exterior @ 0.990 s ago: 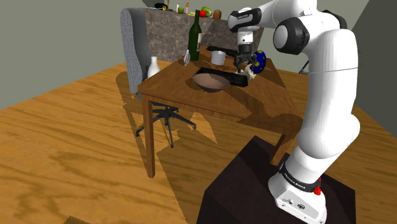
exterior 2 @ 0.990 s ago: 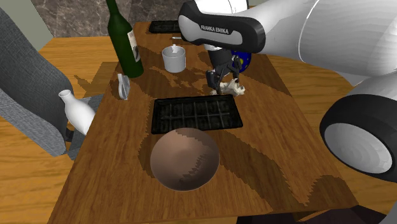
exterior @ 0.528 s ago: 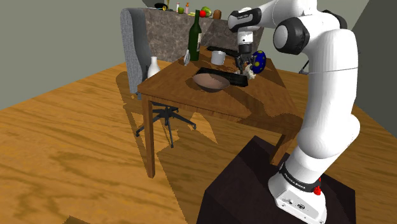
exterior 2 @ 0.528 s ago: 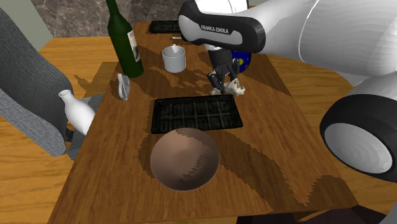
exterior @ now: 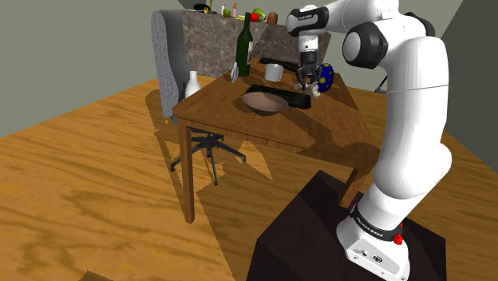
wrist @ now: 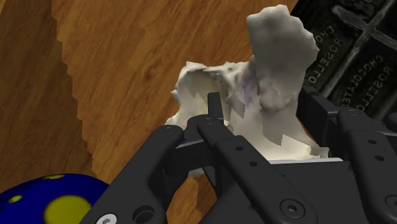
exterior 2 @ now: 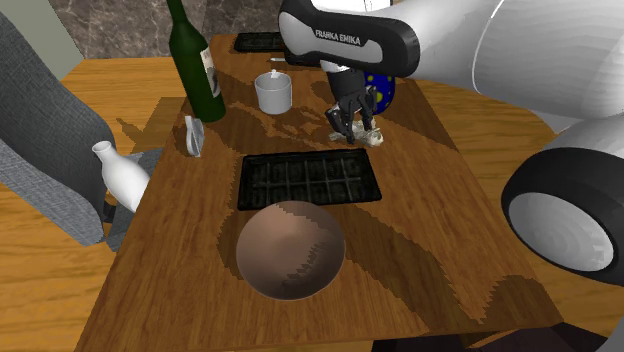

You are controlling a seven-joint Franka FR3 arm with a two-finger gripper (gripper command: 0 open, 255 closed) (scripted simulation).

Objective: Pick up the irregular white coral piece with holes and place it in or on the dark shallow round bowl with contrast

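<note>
Showing the grasp step: the white coral piece (exterior 2: 373,138), in the upper middle of the second exterior view, is clasped by the black gripper (exterior 2: 352,128) low over the wooden table (exterior 2: 440,230), just beside a blue ball (exterior 2: 383,92) with yellow spots. In the wrist view, both fingers (wrist: 216,124) are pressed against the coral's lumpy sides. The brown shallow bowl (exterior 2: 291,250) is seen at lower middle, past a black tray (exterior 2: 308,180). A straight lift is judged to be needed next, then a carry over the tray to the bowl.
</note>
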